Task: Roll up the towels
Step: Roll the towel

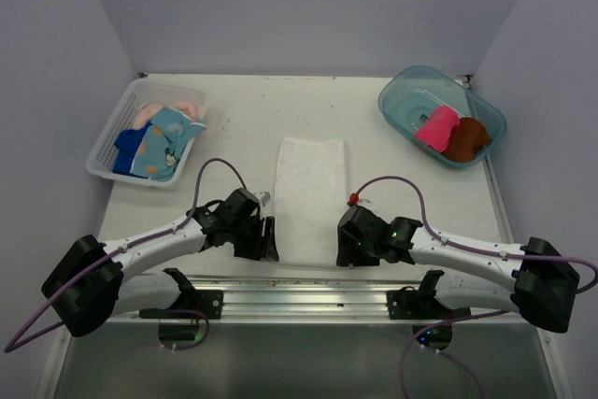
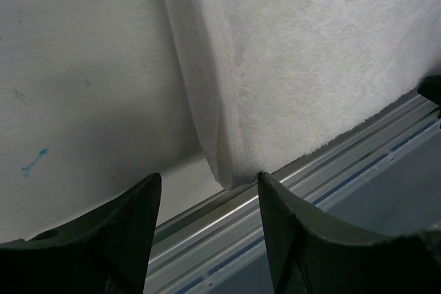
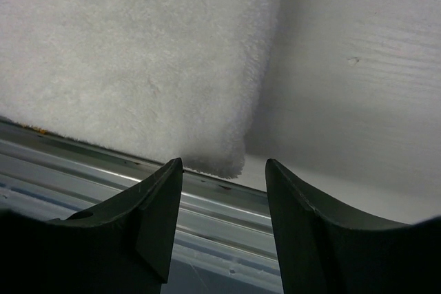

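A white towel (image 1: 308, 195) lies flat in the middle of the table, its near edge at the metal rail. My left gripper (image 1: 268, 247) hangs open just over the towel's near left corner (image 2: 231, 170), nothing between its fingers. My right gripper (image 1: 342, 251) is open above the near right corner (image 3: 220, 160), also holding nothing. More towels, light blue printed (image 1: 163, 142), royal blue (image 1: 126, 149) and pale peach (image 1: 182, 105), lie in the white basket (image 1: 110, 142). A hot pink towel (image 1: 436, 127) and a brown towel (image 1: 466, 138) lie rolled in the teal tub (image 1: 400, 95).
The aluminium rail (image 1: 308, 282) runs along the table's near edge, right under both grippers. The basket stands at the back left, the tub at the back right. Purple cables (image 1: 397, 184) arc over each arm.
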`<state>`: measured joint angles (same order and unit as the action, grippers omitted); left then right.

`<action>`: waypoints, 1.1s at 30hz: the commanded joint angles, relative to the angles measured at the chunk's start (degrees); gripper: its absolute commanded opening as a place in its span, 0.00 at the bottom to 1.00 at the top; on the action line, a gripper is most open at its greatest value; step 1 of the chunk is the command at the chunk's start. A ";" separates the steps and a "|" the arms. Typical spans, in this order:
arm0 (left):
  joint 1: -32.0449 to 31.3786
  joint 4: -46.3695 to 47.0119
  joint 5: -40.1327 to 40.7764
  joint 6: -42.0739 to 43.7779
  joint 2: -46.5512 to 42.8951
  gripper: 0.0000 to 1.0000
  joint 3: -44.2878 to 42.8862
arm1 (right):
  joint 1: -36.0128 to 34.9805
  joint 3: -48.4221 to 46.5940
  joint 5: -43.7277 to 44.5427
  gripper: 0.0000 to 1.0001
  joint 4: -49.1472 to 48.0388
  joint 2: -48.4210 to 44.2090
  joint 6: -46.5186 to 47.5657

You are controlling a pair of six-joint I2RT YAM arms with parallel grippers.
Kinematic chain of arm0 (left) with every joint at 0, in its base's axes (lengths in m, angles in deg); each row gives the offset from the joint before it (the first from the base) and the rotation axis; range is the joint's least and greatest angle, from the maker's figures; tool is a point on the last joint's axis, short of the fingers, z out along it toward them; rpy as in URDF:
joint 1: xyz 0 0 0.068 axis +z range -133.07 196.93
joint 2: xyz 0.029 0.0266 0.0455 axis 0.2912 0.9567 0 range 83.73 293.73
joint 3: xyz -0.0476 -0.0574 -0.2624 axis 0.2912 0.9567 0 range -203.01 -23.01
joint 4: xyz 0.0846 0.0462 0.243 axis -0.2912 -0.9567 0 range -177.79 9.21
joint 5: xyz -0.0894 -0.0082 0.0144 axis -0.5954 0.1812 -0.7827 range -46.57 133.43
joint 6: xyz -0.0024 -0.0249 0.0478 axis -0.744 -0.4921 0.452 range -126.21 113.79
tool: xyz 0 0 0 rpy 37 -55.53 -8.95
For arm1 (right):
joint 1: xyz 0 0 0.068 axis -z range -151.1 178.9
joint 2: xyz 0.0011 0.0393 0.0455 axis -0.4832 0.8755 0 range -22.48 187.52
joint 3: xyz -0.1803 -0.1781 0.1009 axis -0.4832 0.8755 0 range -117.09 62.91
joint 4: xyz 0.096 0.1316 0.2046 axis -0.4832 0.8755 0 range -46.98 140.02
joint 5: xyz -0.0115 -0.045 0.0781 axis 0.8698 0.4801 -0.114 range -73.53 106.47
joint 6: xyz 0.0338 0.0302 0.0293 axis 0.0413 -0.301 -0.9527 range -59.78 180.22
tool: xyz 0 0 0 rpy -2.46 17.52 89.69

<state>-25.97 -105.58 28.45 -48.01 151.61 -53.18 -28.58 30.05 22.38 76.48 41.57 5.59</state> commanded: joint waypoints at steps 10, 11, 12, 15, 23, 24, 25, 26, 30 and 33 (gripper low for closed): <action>-0.43 6.16 -4.44 -3.02 -3.01 0.49 3.89 | -0.80 4.47 -0.29 0.47 -4.45 -3.84 -4.34; -0.44 6.16 -4.53 -2.85 -3.01 0.49 3.81 | -0.80 4.56 -0.29 0.45 -4.36 -4.02 -4.34; -0.44 6.16 -4.79 -2.76 -2.93 0.50 3.81 | -0.89 4.47 -0.37 0.45 -4.01 -4.28 -4.34; -0.44 5.99 -5.41 -2.67 -2.31 0.57 4.16 | -0.89 4.03 -0.11 0.45 -3.22 -4.81 -3.99; -0.87 8.71 -6.82 -4.25 -2.14 0.42 5.30 | -1.06 4.12 -0.99 0.47 -4.27 -3.94 -3.46; -1.05 8.63 -6.38 -4.25 -1.70 0.42 5.21 | -1.24 4.30 -1.08 0.47 -4.62 -3.85 -3.46; -1.14 8.28 -6.29 -4.34 -1.61 0.41 5.21 | -1.24 4.30 -1.17 0.47 -4.80 -3.67 -3.90; -1.23 8.19 -6.03 -4.52 -1.52 0.41 5.30 | -1.24 4.47 -1.17 0.47 -5.32 -3.67 -4.08; -1.49 8.01 -5.94 -4.34 -1.26 0.47 5.30 | -1.33 4.74 -0.99 0.41 -6.03 -2.97 -4.43; -1.58 7.48 -6.11 -4.25 -1.25 0.57 5.39 | -1.41 4.74 -1.25 0.37 -6.47 -2.44 -4.87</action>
<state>-27.10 -99.66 22.92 -51.93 150.23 -48.33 -29.60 34.33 21.33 72.10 38.64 2.12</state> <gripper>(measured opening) 0.565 0.382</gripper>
